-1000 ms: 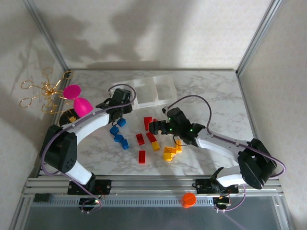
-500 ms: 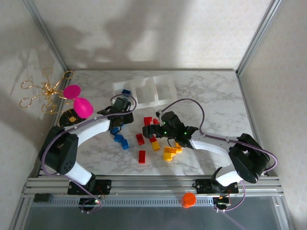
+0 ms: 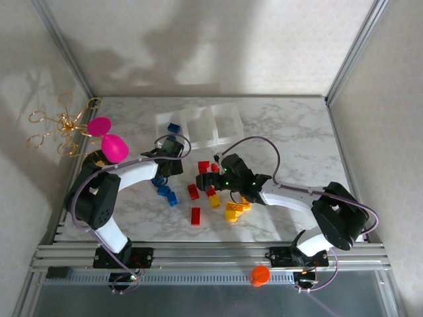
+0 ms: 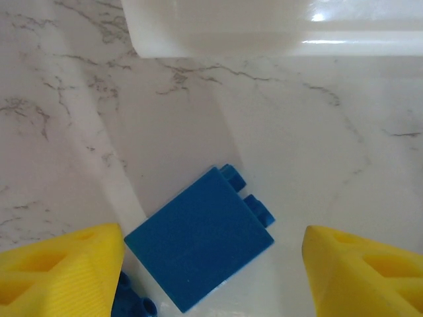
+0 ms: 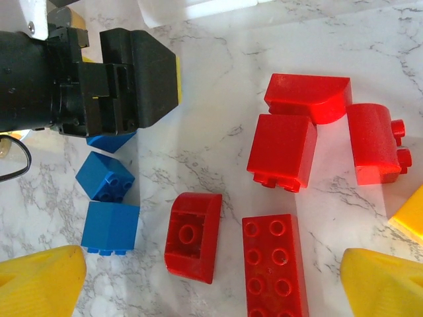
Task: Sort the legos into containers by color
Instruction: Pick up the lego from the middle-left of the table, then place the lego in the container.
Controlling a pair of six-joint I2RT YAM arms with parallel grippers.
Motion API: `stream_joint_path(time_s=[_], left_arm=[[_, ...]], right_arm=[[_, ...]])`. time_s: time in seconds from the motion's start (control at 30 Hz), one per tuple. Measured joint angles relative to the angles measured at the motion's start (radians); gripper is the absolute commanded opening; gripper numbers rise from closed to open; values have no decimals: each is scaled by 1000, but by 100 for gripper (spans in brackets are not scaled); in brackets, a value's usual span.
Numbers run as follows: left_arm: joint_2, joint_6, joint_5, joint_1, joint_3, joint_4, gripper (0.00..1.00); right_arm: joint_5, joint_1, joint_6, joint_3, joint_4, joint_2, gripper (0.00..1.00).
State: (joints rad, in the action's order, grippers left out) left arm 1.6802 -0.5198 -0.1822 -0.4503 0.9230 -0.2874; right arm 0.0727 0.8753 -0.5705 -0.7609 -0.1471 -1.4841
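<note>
Now the left gripper [image 4: 215,272] is hovering spread wide over a blue lego [image 4: 198,254] lying on the table [image 4: 330,165]; the right gripper [image 5: 211,284], also spread, is hanging above the red legos [image 5: 275,264].

Tray [image 3: 198,124] sitting at the far middle of the surface [image 3: 291,139], two bricks [image 3: 174,127] lying in its left compartment. Legos [image 3: 196,193] lying scattered in front of the tray, between the two arms. Left claw [image 4: 211,264] hanging just before the tray's left end, straddling a loose brick [image 4: 198,247]; right claw [image 5: 211,277] hanging to its right, over the middle of the scatter.
</note>
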Motion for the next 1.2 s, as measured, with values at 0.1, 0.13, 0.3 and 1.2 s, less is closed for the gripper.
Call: stream_joint_path(time_s=[0.1, 0.13, 0.3, 1.2], left_arm=[[3, 0, -1, 0, 1, 6, 68], [5, 0, -1, 0, 1, 8, 68], [26, 0, -13, 0, 11, 15, 61], [-119, 7, -25, 5, 122, -44, 46]], right_arm=[[0, 0, -3, 0, 0, -3, 99], [0, 0, -3, 0, 0, -3, 99], [0, 0, -3, 0, 0, -4, 99], [-20, -54, 13, -61, 31, 53, 99]])
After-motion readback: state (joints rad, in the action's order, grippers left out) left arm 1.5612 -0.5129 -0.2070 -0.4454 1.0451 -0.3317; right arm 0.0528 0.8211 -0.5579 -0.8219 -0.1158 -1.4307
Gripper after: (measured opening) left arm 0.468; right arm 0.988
